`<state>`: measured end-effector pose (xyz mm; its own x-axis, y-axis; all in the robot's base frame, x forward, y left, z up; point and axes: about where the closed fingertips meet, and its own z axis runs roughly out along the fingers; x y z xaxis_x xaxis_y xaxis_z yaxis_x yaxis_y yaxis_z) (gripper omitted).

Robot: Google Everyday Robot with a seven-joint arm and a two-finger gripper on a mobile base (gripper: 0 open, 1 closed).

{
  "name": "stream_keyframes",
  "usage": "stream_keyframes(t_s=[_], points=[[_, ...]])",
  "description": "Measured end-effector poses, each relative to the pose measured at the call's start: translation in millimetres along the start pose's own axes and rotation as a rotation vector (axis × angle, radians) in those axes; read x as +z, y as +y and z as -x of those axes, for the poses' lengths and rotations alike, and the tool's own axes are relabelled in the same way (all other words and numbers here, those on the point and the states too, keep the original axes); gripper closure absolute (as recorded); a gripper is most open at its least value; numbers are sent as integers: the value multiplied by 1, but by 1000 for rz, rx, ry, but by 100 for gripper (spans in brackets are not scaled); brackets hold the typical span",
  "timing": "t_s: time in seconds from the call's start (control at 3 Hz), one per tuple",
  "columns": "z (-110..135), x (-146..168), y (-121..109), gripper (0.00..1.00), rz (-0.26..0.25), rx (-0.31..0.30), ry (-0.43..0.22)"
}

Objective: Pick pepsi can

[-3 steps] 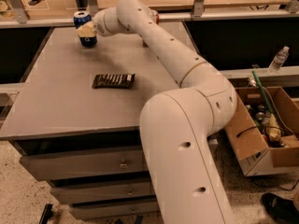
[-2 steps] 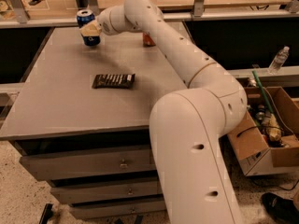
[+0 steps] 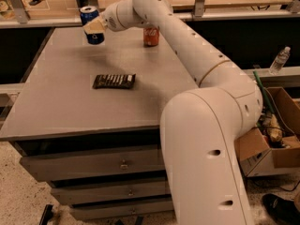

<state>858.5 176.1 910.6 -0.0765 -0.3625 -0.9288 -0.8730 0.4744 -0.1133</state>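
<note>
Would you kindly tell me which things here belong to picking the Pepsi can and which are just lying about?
Part of the job: pepsi can, near the far left corner of the table; gripper, closed around it.

Just lying about: red Coca-Cola can and dark snack packet on the table; water bottle and cardboard box at right.

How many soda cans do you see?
2. The pepsi can is over the table's far corner, held by the gripper; the red can stands beside it, partly behind the arm.

White arm [image 3: 187,46] of fat rounded segments, dark screw holes; tan jaws over table's [image 3: 61,102] far left.
</note>
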Motion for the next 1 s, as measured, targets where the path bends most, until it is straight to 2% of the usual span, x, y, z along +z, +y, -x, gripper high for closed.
stream_keyframes(t_s=[0.67, 1.0], points=[[29, -26, 2, 100, 6, -15, -12], [51, -39, 1, 100, -8, -29, -41]])
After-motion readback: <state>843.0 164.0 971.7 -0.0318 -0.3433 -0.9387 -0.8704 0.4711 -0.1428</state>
